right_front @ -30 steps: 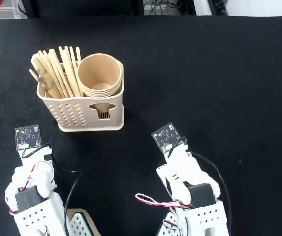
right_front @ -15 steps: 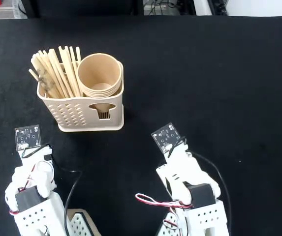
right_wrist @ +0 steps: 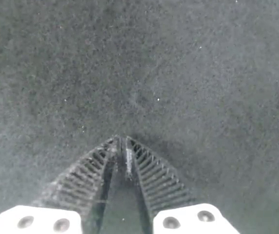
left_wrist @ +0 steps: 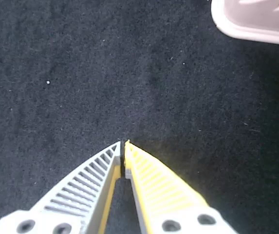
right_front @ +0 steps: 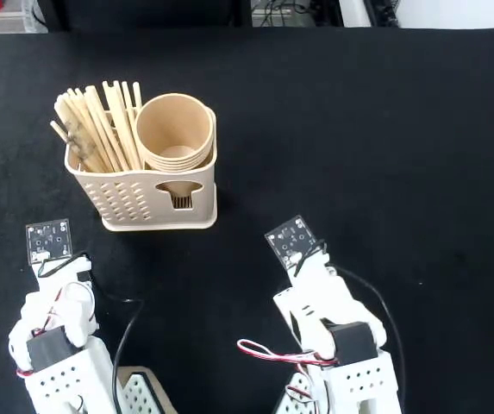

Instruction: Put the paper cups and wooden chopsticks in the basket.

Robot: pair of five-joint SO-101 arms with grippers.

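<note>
Open cloth right of basket [right_front: 147, 203].

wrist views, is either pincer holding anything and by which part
Nothing is held. The left pincer and right pincer are both shut and empty; the paper cups and wooden chopsticks stand in the basket.

There was one basket [right_front: 143, 203] on one table [right_front: 384, 129]. It held one stack of paper cups [right_front: 174, 129], several nested, exact number unclear, and one bundle of chopsticks [right_front: 96, 125], too many and too closely packed to count. There were two grippers: the left gripper [left_wrist: 124, 145] and the right gripper [right_wrist: 121, 140].
</note>
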